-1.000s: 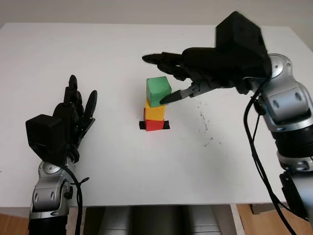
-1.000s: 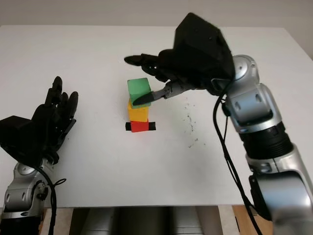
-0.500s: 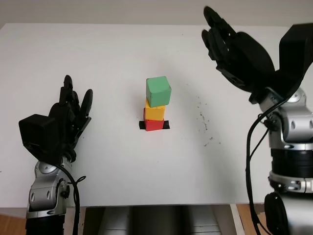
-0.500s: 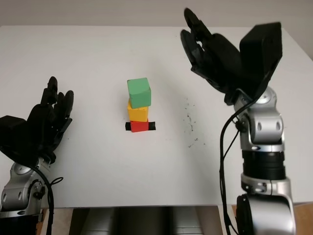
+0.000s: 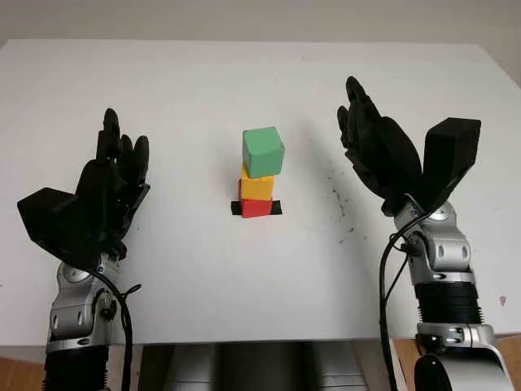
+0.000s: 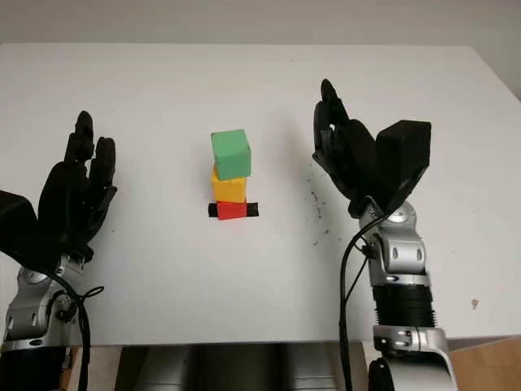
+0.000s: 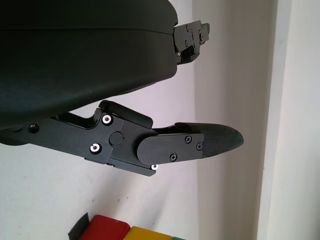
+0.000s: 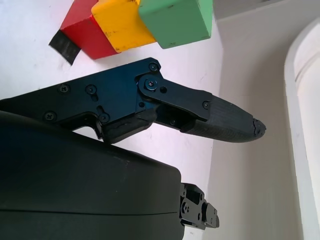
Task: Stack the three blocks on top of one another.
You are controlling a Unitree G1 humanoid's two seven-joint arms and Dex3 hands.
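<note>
At the left of the white table (image 5: 244, 285) our left hand (image 5: 102, 195) stands raised, open and holding nothing, well apart from the blocks.

In the middle we see the stack: the red block (image 5: 256, 208) sits at the bottom on a small black tape mark (image 5: 236, 209), the yellow block (image 5: 257, 188) rests on it, and the green block (image 5: 263, 151) crowns the pile. The long axis of the tower runs straight up from the table, though the green block looks turned a little against the yellow one beneath and overhangs it slightly. All three touch in one column, so we judge the stacking done.

To the right, our right hand (image 5: 381, 159) is lifted with its palm facing the tower, open and empty, clear of the green block. Some faint dark specks (image 5: 338, 204) mark the table between this hand and the stack.

The tower lies between our two hands, rather nearer the right one. We judge that any correcting touch on the green block would fall to the right hand, reaching leftward.
</note>
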